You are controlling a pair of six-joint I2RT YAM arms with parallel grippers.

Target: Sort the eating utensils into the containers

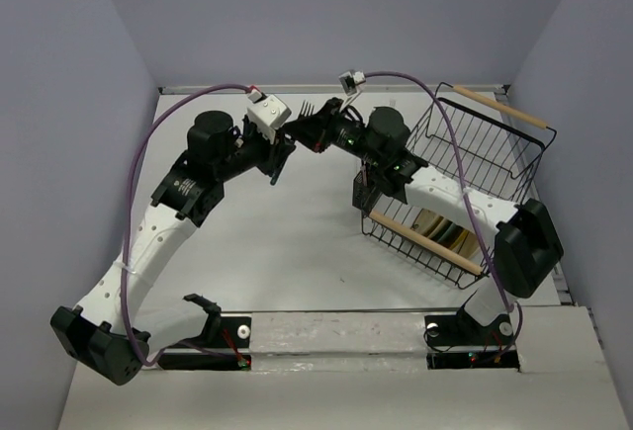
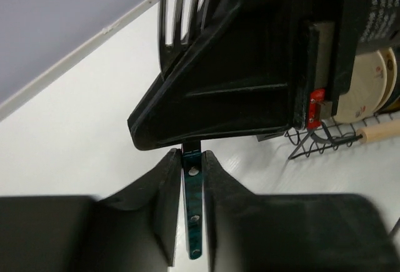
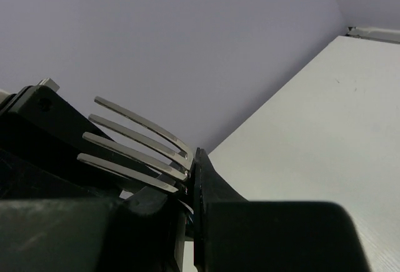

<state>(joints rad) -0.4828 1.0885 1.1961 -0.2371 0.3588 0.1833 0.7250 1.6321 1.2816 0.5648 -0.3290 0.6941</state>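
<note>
A fork with a teal handle (image 2: pixel 192 209) and silver tines (image 3: pixel 137 144) is held in the air at the back middle of the table, tines (image 1: pixel 307 109) pointing to the far wall. My left gripper (image 2: pixel 190 154) is opening around the handle. My right gripper (image 3: pixel 190 181) is shut on the fork's neck just below the tines. The two grippers, left (image 1: pixel 281 149) and right (image 1: pixel 316 133), meet tip to tip. A small black slotted holder (image 1: pixel 362 193) stands by the rack's left end, mostly hidden by my right arm. No other utensils show.
A big black wire rack (image 1: pixel 485 158) with wooden handles fills the right side of the table and holds round plates (image 1: pixel 435 224); it also shows in the left wrist view (image 2: pixel 325 139) with plates (image 2: pixel 369 90). The far wall is close behind the grippers.
</note>
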